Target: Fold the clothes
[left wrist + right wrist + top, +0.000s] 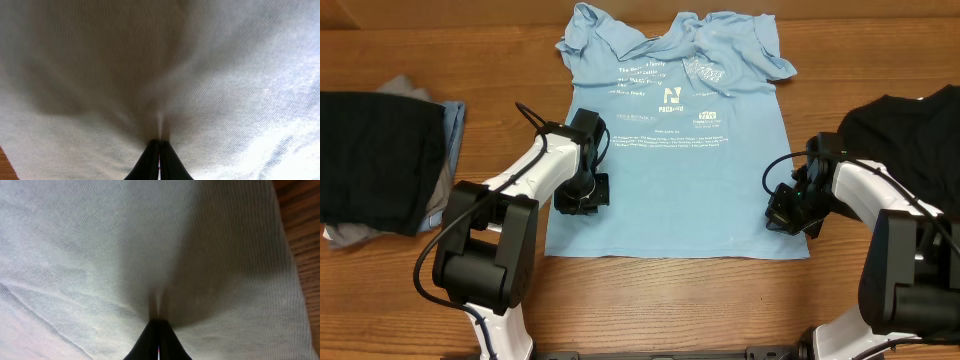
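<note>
- White print on the sky-blue T-shirt point(675, 150): far too small to read from overhead.
- Left gripper point(582, 192), at that shirt's left edge: the fingers are tucked under its own black body.
- Right gripper point(790, 210), at the shirt's lower right corner: fingers likewise covered.
- Left wrist view: fingers point(150, 165) are cut off at the bottom, and the shirt cloth above them is blurred.
- Black garment point(900, 125), right of the shirt: it runs out of view, partly under the right arm.
- Left of the shirt: a black top point(370, 160) covers most of the grey piece point(350, 238) and the blue piece point(453, 125).

Flat on table point(650, 300) lies sky-blue tee point(670, 150) — L gripper point(582, 195) & R gripper point(786, 212) at its side edges.
</note>
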